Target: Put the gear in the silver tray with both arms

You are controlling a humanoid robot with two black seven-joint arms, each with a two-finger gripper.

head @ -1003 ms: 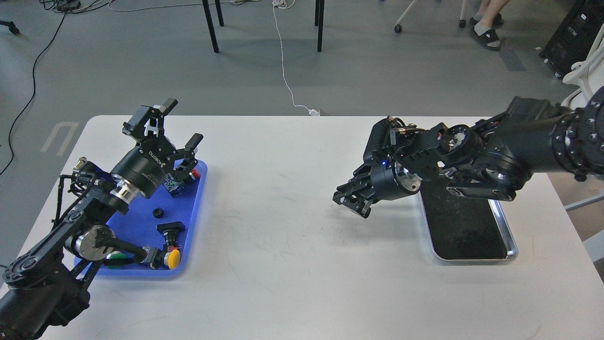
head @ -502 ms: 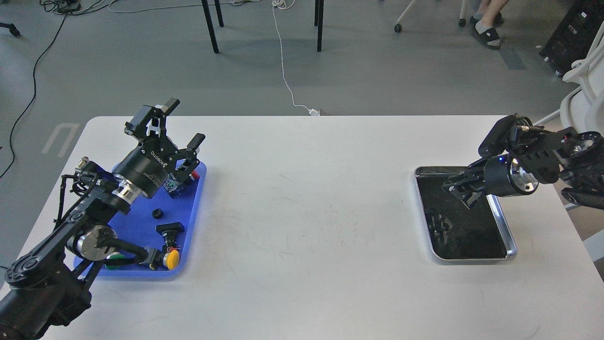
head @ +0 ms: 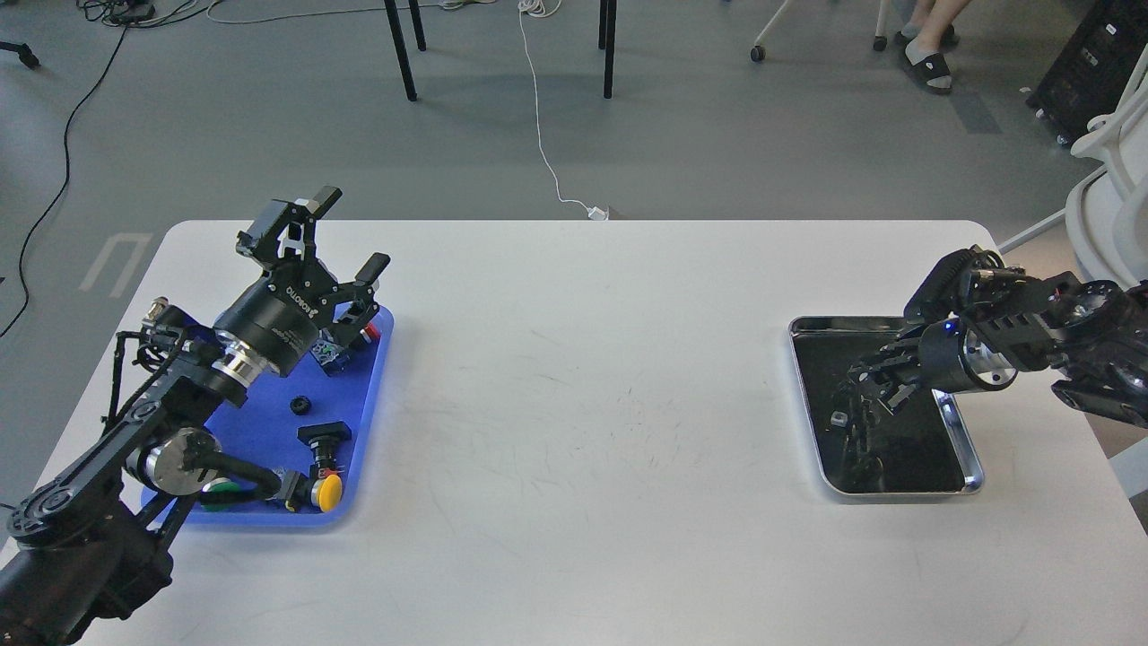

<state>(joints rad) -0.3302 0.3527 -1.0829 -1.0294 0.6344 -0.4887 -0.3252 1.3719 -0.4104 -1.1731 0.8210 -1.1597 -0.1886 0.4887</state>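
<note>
The silver tray (head: 900, 493) lies on the white table at the right, its dark bottom mirroring my arm. My right gripper (head: 863, 379) hangs low over the tray's middle, pointing left and down. Its dark fingers merge with the dark tray bottom, so I cannot tell whether they are open or hold a gear. My left gripper (head: 348, 231) is open and empty, raised above the far end of the blue tray (head: 260, 426). A small black round part (head: 300, 405), perhaps a gear, lies in the blue tray.
The blue tray also holds a black push-button part (head: 325, 434), a yellow-capped button (head: 329, 491), a green part (head: 215, 492) and a red piece (head: 367, 332). My left arm's elbow covers the tray's near left corner. A white chair (head: 1108, 193) stands past the table's right edge.
My right arm has swung from the table's middle to the right and lowered its gripper over the silver tray. The left arm has stayed still, open over the blue tray.
</note>
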